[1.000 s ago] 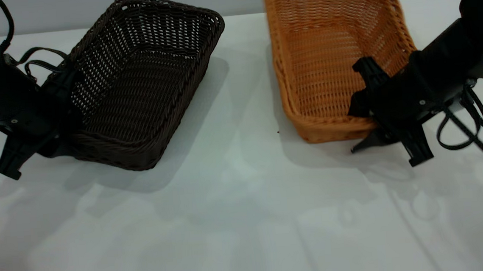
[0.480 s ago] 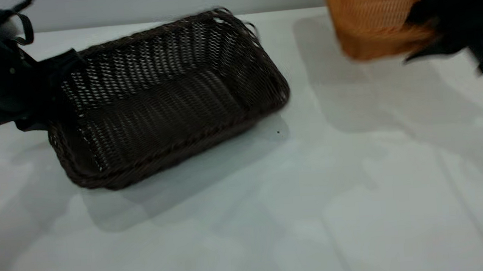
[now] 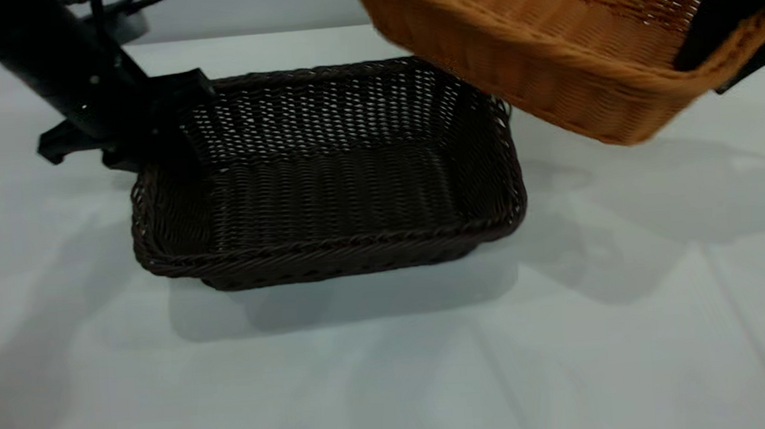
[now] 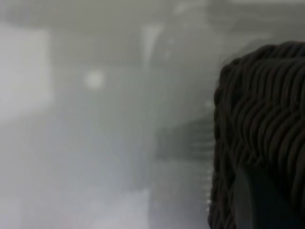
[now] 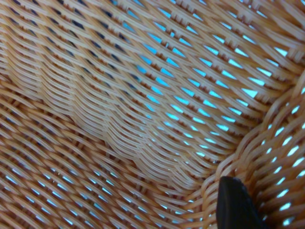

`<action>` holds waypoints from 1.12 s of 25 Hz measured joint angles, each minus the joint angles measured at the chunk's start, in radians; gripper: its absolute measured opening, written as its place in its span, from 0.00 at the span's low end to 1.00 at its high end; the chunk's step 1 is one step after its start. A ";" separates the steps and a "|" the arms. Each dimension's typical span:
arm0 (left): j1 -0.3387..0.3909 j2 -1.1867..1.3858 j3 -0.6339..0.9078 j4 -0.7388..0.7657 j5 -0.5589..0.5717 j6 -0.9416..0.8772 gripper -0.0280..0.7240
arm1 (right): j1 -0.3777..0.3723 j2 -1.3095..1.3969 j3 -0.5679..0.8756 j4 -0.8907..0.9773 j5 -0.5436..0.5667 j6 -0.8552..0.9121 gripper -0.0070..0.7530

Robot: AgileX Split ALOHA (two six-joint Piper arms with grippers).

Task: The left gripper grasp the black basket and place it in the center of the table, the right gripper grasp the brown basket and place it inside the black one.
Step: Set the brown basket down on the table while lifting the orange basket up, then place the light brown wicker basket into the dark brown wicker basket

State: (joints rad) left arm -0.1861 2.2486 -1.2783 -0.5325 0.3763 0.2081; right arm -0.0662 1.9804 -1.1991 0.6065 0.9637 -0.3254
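The black basket (image 3: pixel 326 178) stands flat on the white table (image 3: pixel 394 375) near its middle. My left gripper (image 3: pixel 172 145) is shut on the basket's far left rim; the left wrist view shows the dark braided rim (image 4: pixel 259 124) against one finger (image 4: pixel 257 200). The brown basket (image 3: pixel 545 35) hangs tilted in the air, above and to the right of the black one, its low corner over the bare table right of the black basket. My right gripper (image 3: pixel 722 22) is shut on its right rim. The right wrist view shows the woven inside (image 5: pixel 133 105) and one fingertip (image 5: pixel 233 205).
A pale wall (image 3: pixel 260 7) runs behind the table's far edge. The arms' shadows fall on the table to the left and right of the black basket.
The left gripper has swung the black basket rightward and set it square near the middle. The right gripper has lifted the brown basket and turned it.
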 joint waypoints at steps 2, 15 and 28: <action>-0.004 0.029 -0.043 0.000 0.037 0.020 0.15 | 0.001 0.000 -0.006 -0.053 0.033 -0.027 0.29; -0.037 0.066 -0.098 0.005 0.129 0.090 0.27 | 0.165 0.000 -0.034 -0.281 0.063 -0.025 0.29; -0.024 -0.295 -0.098 0.244 0.338 0.019 0.81 | 0.192 0.031 -0.064 -0.238 0.086 -0.017 0.29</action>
State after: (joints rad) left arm -0.2098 1.9538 -1.3763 -0.2889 0.7145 0.2271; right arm 0.1256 2.0116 -1.2636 0.3684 1.0496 -0.3425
